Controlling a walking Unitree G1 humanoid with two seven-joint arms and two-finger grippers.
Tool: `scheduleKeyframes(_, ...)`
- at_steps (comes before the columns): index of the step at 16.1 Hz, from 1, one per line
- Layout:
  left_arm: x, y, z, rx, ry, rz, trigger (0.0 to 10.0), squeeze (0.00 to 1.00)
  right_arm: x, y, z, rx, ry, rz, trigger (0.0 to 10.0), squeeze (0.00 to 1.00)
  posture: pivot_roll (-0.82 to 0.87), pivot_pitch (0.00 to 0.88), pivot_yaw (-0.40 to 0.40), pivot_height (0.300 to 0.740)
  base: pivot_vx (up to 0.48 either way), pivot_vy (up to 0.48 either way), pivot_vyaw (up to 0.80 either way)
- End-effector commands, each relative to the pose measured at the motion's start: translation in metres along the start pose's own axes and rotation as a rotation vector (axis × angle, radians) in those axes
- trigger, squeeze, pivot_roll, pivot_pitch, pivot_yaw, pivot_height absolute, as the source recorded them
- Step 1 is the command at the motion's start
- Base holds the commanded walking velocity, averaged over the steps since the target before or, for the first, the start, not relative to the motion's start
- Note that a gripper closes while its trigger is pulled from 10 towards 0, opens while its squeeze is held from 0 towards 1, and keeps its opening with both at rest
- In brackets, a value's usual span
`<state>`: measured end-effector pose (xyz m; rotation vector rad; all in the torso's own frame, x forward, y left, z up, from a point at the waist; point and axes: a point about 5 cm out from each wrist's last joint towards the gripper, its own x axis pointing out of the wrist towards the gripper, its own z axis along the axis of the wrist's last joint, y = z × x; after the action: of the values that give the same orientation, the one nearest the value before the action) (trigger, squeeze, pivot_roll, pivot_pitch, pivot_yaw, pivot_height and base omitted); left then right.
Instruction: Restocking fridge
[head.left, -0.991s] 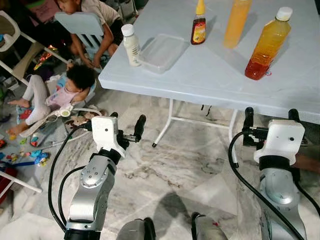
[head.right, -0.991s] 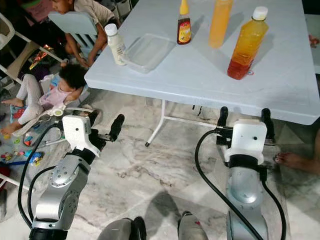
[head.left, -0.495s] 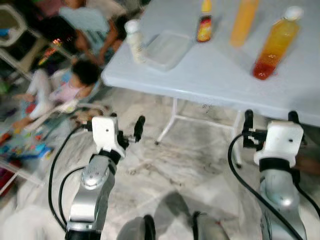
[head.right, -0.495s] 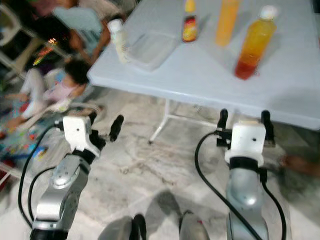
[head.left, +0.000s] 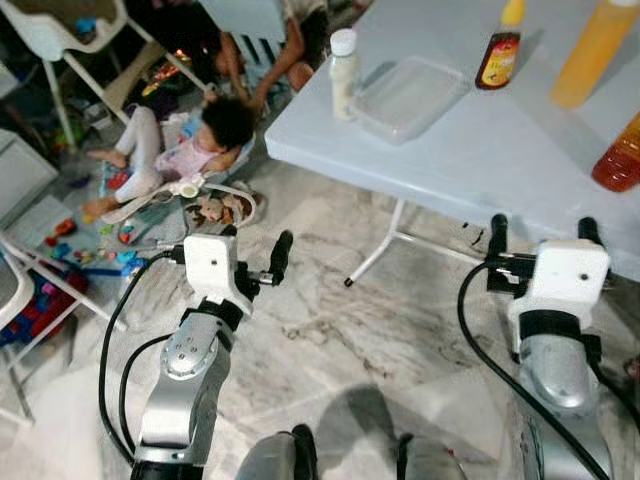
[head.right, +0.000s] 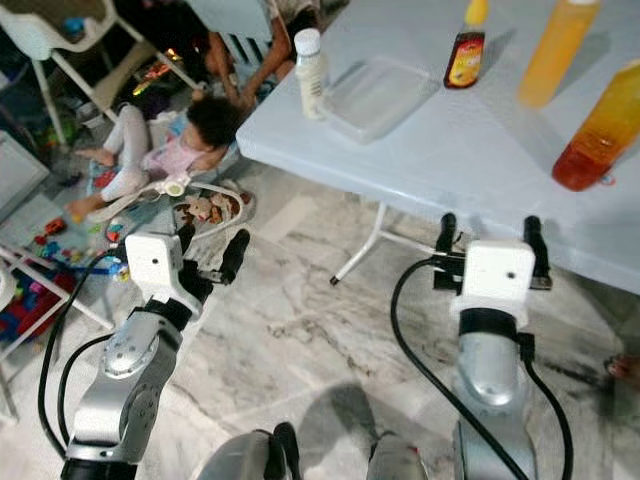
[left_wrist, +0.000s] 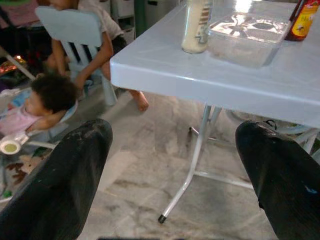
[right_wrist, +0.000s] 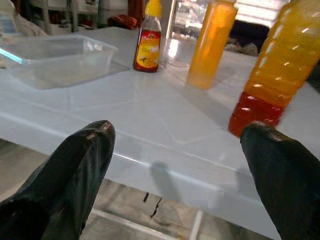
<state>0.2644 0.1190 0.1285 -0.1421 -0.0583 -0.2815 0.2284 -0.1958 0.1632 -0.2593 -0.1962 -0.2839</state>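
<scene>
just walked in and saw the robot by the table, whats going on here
Nothing is being handled yet. The robot stands at the edge of a white folding table, with the left gripper and right gripper both open, empty and held low in front of it. On the table stand a small white bottle, a clear lidded container, a sauce bottle and two bottles of orange drink. People sit among toys on the floor to the robot's left.
</scene>
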Motion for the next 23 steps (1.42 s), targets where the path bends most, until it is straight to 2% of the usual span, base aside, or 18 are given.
scheduleKeyframes(1,-0.002,0.003,-0.003,0.009,0.011,0.004,10.0,0.00,0.001,0.004,-0.002,0.008,0.014,0.015,10.0,0.00,-0.14,0.151,0.163,0.740,0.277,0.000,0.00)
scheduleKeyframes(6,0.001,0.001,-0.008,-0.004,0.033,0.017,10.0,0.00,0.002,0.006,-0.002,0.007,0.008,0.031,10.0,0.00,-0.15,0.139,0.153,0.740,0.052,0.000,-0.80)
scheduleKeyframes(17,0.001,-0.006,-0.010,-0.046,0.039,-0.035,10.0,0.00,0.001,0.009,-0.004,0.011,0.017,0.044,10.0,0.00,-0.16,0.145,0.153,0.740,0.000,0.000,-0.80)
scheduleKeyframes(18,0.000,-0.002,-0.013,-0.051,0.057,-0.013,10.0,0.00,0.001,0.010,-0.004,0.011,0.018,0.043,10.0,0.00,-0.15,0.146,0.155,0.740,0.000,0.000,-0.80)
scheduleKeyframes(19,-0.001,0.001,-0.015,-0.027,0.059,0.009,10.0,0.00,0.000,0.010,-0.005,0.011,0.019,0.042,10.0,0.00,-0.15,0.146,0.156,0.740,0.000,0.000,-0.80)
scheduleKeyframes(20,-0.002,0.007,-0.018,0.046,0.054,0.023,10.0,0.00,-0.001,0.009,-0.008,0.010,0.024,0.039,10.0,0.00,-0.15,0.142,0.156,0.740,0.000,0.000,-0.80)
scheduleKeyframes(21,-0.003,0.011,-0.019,0.051,0.051,0.051,10.0,0.00,-0.002,0.009,-0.010,0.009,0.029,0.039,10.0,0.00,-0.15,0.134,0.154,0.740,0.000,0.000,-0.58)
scheduleKeyframes(23,-0.003,0.029,-0.016,0.080,0.015,0.176,10.0,0.00,-0.005,0.009,-0.016,0.003,0.038,0.044,10.0,0.00,-0.15,0.118,0.144,0.740,0.000,0.000,0.00)
